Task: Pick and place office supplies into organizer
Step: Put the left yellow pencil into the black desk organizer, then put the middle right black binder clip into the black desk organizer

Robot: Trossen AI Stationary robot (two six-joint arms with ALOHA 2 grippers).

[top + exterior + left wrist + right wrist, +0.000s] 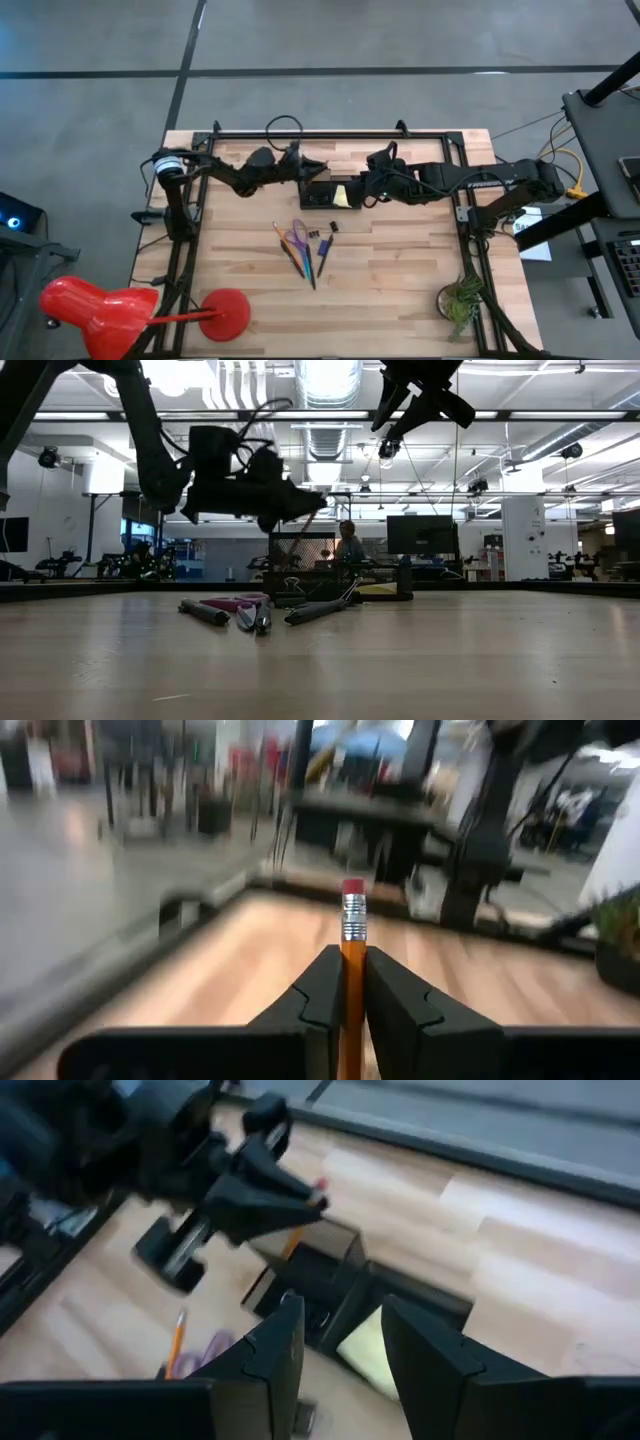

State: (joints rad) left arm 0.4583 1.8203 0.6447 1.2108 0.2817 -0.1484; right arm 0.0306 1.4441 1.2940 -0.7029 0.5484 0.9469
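My left gripper (300, 172) hangs over the left end of the black organizer (325, 192), shut on an orange pencil (352, 935) with a pink eraser. In the right wrist view the pencil's lower part (292, 1240) points down at the organizer's taller section (320, 1250). My right gripper (340, 1345) hovers open above the organizer's right side, where a yellow sticky-note pad (365, 1348) lies. Purple scissors (298, 238), pens (322, 255), another orange pencil (284, 238) and small dark clips (333, 227) lie flat on the table nearer the front edge. My left gripper pinches the pencil's shaft (352, 982) between its two fingers, a short way below the metal ferrule. The eraser end (352, 888) sticks out past the fingertips. The pencil is lifted off the table and slants down toward the organizer; its lower tip is hidden.
A red lamp-like object (95, 308) lies at the near left corner and a small green plant (460, 300) stands at the near right. A black frame rail (330, 133) runs along the table's far edge. Bare wood lies between the supplies and the near edge.
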